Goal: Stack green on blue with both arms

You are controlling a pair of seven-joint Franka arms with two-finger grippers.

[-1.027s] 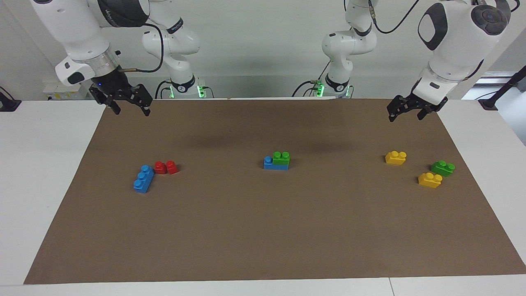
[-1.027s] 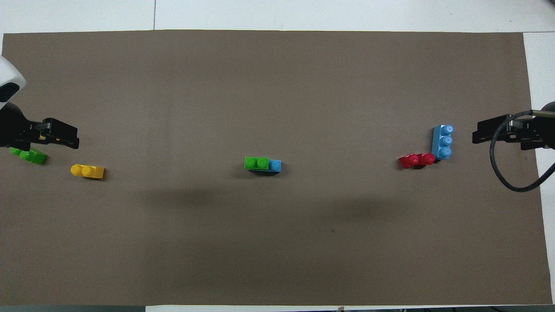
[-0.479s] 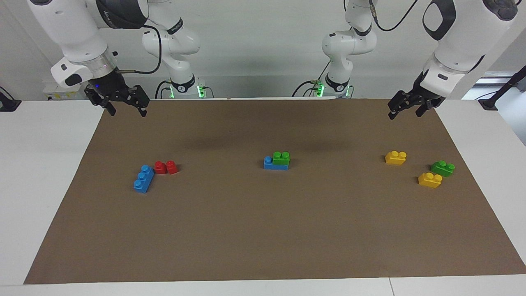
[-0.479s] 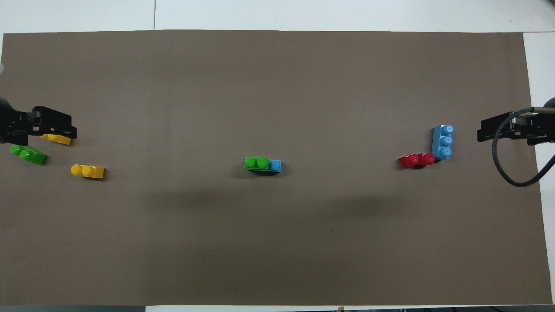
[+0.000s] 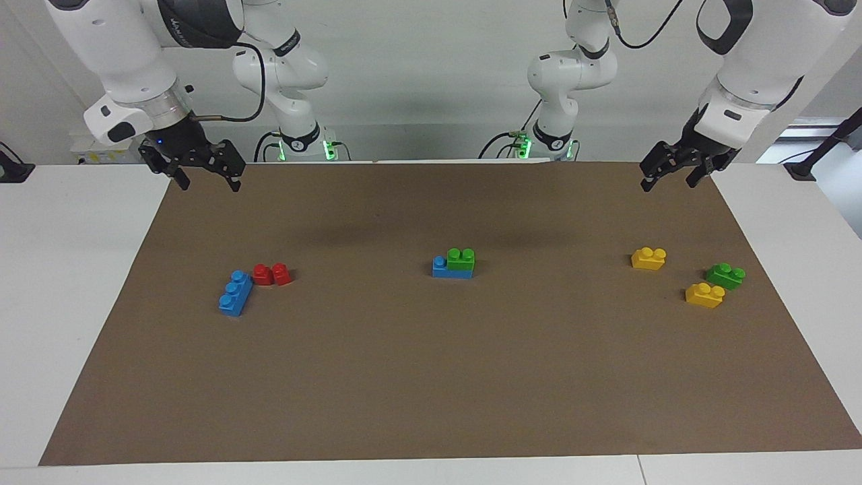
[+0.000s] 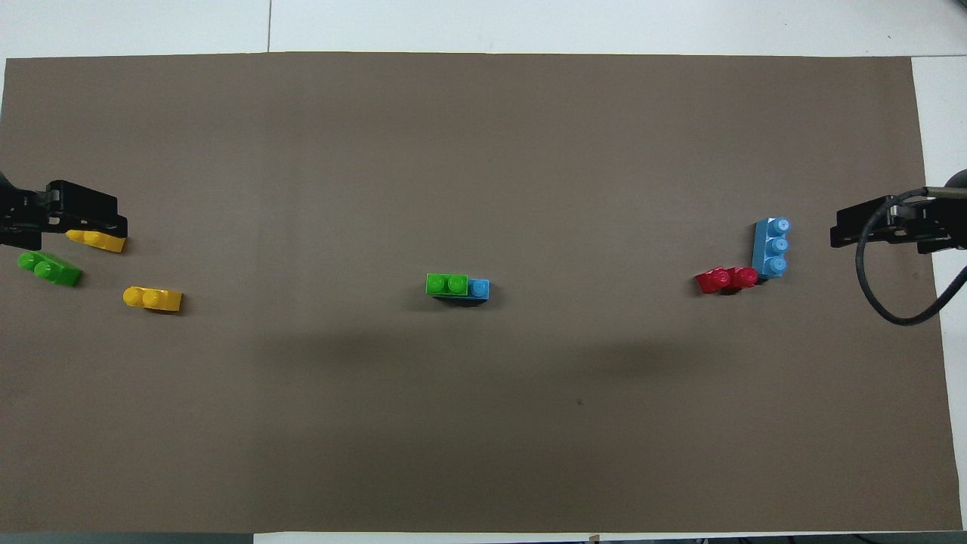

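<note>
Evidently done: green brick (image 5: 461, 262) sits on blue brick (image 5: 450, 268), well apart from both empty, wide-open claws, left gripper (image 5: 673, 175) and right gripper (image 5: 205, 175), raised over the mat's (image 5: 431, 391) two short ends.

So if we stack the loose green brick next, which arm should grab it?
Probably left. The loose green brick lies at the left arm's end; the left gripper hangs open there. The right gripper is up at the other end.
</note>
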